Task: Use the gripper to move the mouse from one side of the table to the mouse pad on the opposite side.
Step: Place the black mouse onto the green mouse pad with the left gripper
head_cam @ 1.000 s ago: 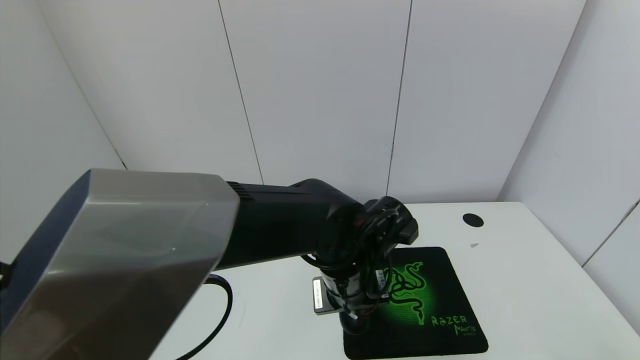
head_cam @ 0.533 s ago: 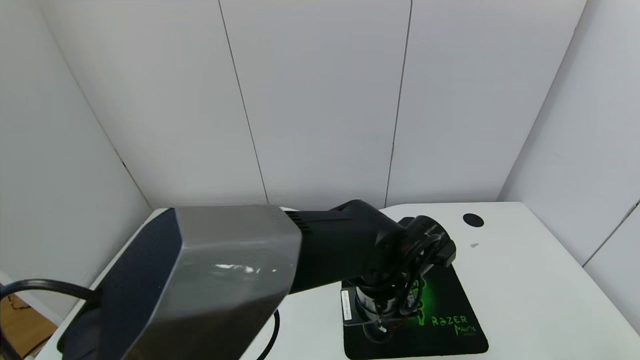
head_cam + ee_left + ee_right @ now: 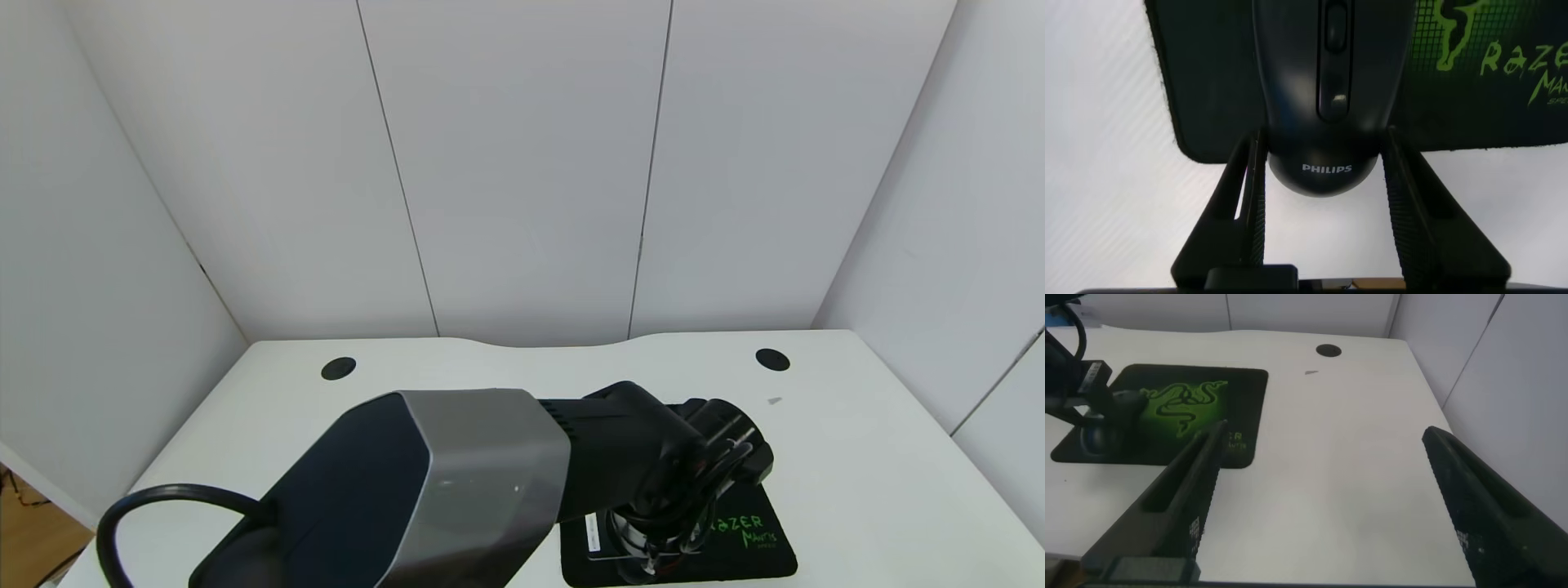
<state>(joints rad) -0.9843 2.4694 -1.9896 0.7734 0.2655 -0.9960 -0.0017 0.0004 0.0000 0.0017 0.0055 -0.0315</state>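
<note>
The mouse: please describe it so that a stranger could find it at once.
On the white table, find the black Razer mouse pad. The mouse sits between the left end effector fingers at the pad's edge: glossy, dark, with a white PHILIPS logo.

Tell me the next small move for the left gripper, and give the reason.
Probably ease a little farther over the mouse pad, then lower and open. The left gripper holds the mouse between its fingers, but the mouse's logo end juts past the pad's near edge over the table. The right gripper waits open, off to the side.
</note>
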